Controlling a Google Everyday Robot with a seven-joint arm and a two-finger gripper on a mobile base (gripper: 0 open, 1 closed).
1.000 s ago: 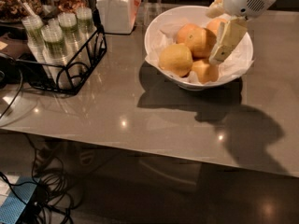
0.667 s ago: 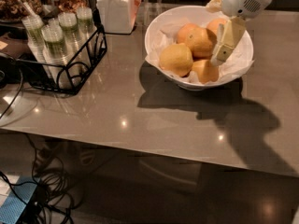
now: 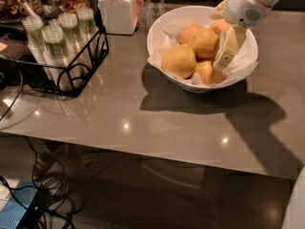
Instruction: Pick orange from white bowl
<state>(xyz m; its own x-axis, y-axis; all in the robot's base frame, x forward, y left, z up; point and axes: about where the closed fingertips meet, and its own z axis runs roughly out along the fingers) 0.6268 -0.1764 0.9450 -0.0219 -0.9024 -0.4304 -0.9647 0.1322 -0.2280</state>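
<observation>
— Toward the far edge of the counter [image 3: 143, 123], right of its middle, what stands there?
— The white bowl [image 3: 157, 30], lined with crumpled paper and piled with fruit.
— And the orange?
— The orange [image 3: 206, 42] lies near the bowl's middle, on top of the pile, its small green stem dot facing left. A paler yellowish fruit [image 3: 178, 61] touches it on the side nearer the front edge, and smaller oranges crowd behind and below it.
— Where is the gripper?
— The gripper [image 3: 224, 56] reaches down into the bowl from the far right corner, just right of the orange, over the paper liner.
— Wide or narrow?
— Wide; it has nothing lifted.
— Anything else up there?
— A white square jar [image 3: 119, 11] stands at the far edge, left of the bowl, and a black wire rack [image 3: 76, 63] of capped cups sits near the far left corner.
</observation>
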